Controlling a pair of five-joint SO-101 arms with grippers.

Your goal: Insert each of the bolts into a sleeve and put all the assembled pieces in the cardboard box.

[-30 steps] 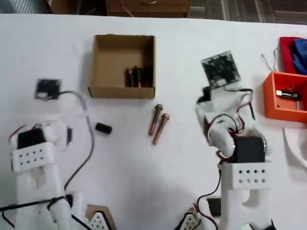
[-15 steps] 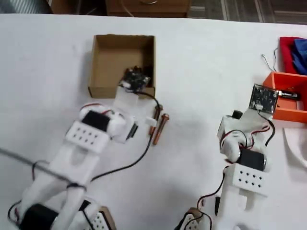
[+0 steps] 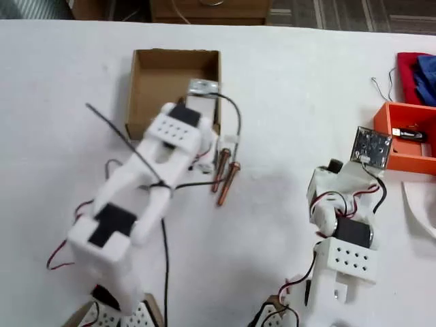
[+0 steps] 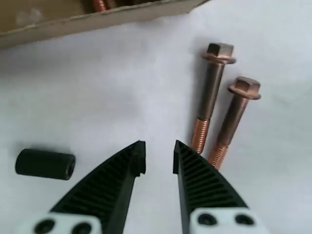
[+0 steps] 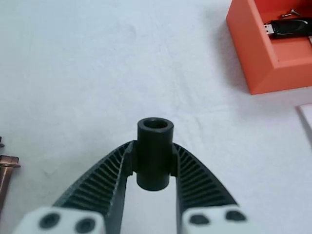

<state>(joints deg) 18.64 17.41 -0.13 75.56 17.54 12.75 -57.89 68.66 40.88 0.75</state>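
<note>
From where I stood, the left gripper (image 4: 158, 148) hung just above the table (image 3: 286, 75) with its jaws parted only narrowly and nothing between them. Its tips sat beside the threaded ends of the two copper bolts (image 4: 214, 97), which lay close together, heads pointing toward the cardboard box (image 4: 97, 17). I took that spot to be a deliberate one: it sat between the bolts and a loose black sleeve (image 4: 45, 164) lying on its side a little way off, so either piece was within easy reach. The right gripper (image 5: 153, 147) was clamped on a second black sleeve (image 5: 154, 165), held upright with its open bore facing up. That looked to me like a ready socket for a bolt to be dropped in. That arm (image 3: 340, 225) was parked well apart from the bolts, near the orange tray (image 3: 402, 153), probably to keep out of the other arm's way. A copper-coloured end (image 4: 100, 5) showed over the box wall, which I judged to be a piece already finished, so two assemblies seemed left to do. As for writing, I could make out no legible label on the box, bolts or sleeves, and the small black stick (image 5: 287, 28) in the tray showed nothing I could read.
</note>
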